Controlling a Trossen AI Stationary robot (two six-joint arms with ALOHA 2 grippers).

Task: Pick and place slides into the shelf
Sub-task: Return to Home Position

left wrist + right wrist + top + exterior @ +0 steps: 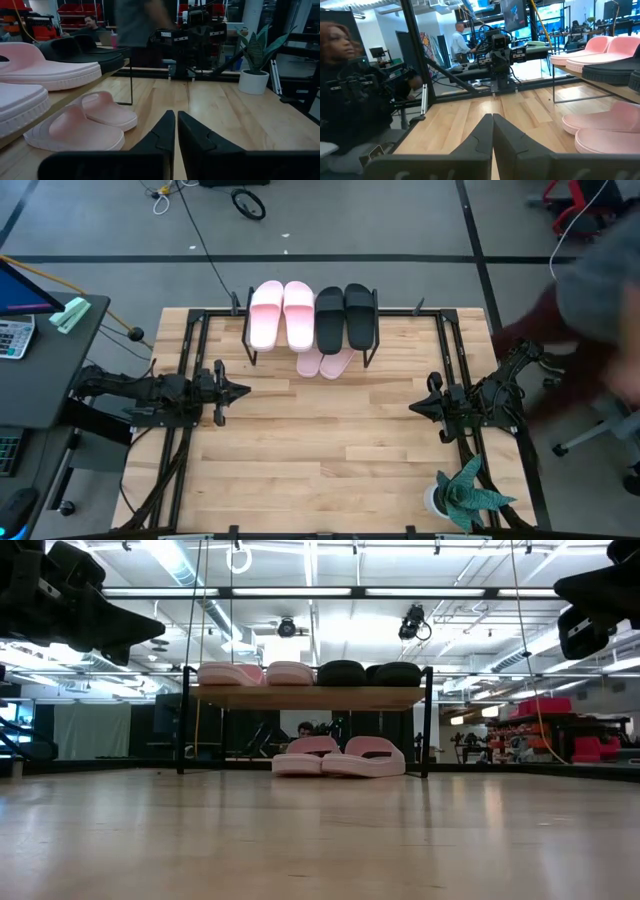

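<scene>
The shelf [365,352] stands at the table's far middle. On its top board lie two light pink slides [283,314] and two black slides [345,316], side by side. Two more pink slides [325,363] rest on the tabletop under the shelf, their ends sticking out toward the near side; the low view shows that pair of slides [340,757] below the board. My left gripper [245,391] hovers shut at the table's left, my right gripper [413,409] shut at the right. Both point inward, well clear of the shelf.
A potted plant [462,495] stands at the table's near right corner. A person [590,310] moves just beyond the table's right far edge. A desk with a calculator [14,337] sits left of the table. Bare wood lies between the grippers.
</scene>
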